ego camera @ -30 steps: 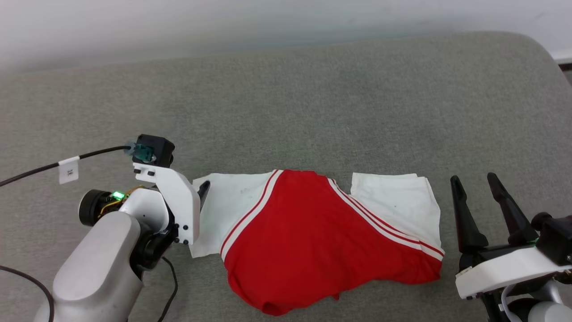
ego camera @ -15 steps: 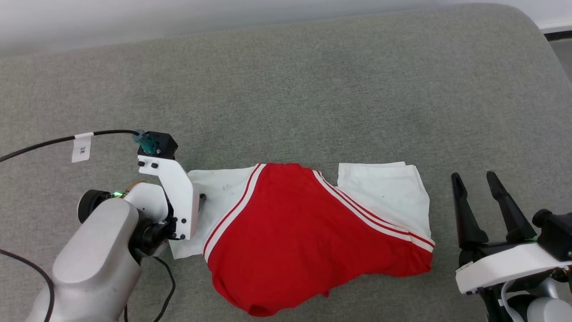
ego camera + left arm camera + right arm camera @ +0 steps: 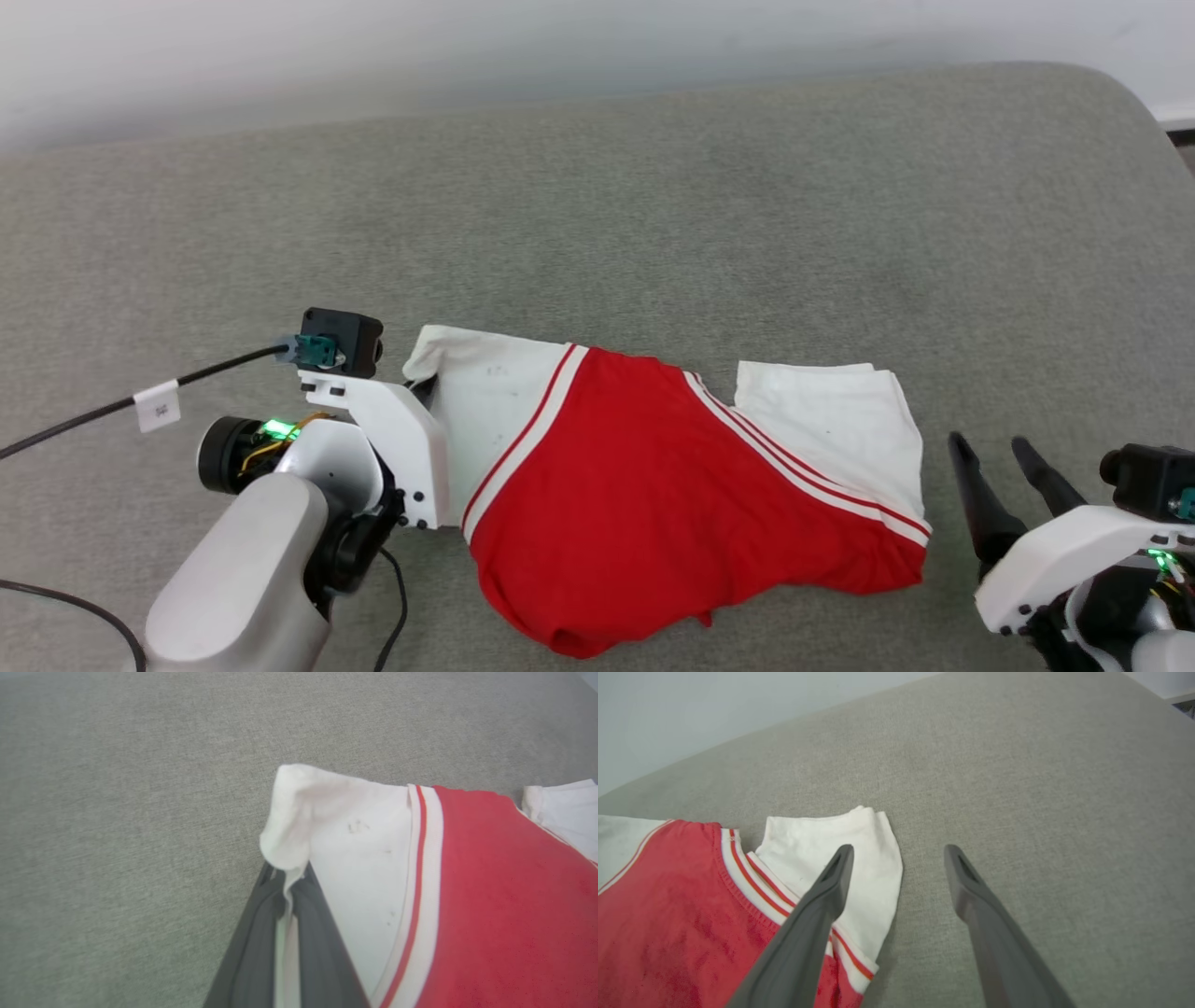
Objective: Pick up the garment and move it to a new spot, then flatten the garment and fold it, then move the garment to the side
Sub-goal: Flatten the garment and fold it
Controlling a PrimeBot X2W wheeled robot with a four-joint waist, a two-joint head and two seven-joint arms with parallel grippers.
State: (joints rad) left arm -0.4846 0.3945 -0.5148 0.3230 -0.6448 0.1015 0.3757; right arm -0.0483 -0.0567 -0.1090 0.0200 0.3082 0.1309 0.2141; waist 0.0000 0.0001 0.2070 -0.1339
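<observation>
Red-and-white jersey (image 3: 653, 504) rumpled, centre-near on grey fabric surface (image 3: 653, 233); left tool (image 3: 422, 387) at its raised left white corner, right tool (image 3: 990, 443) just right of it. Left wrist: fingers pinched on white corner. Right wrist: fingers spread, empty.

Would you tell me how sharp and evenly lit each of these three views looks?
Head view: soft, even light, the jersey crisp with barely a shadow. Left wrist view: hazy and washed out, the left fingers blurred up close. Right wrist view: clearer, a soft shadow under the jersey's edge, the right fingers slightly soft.
</observation>
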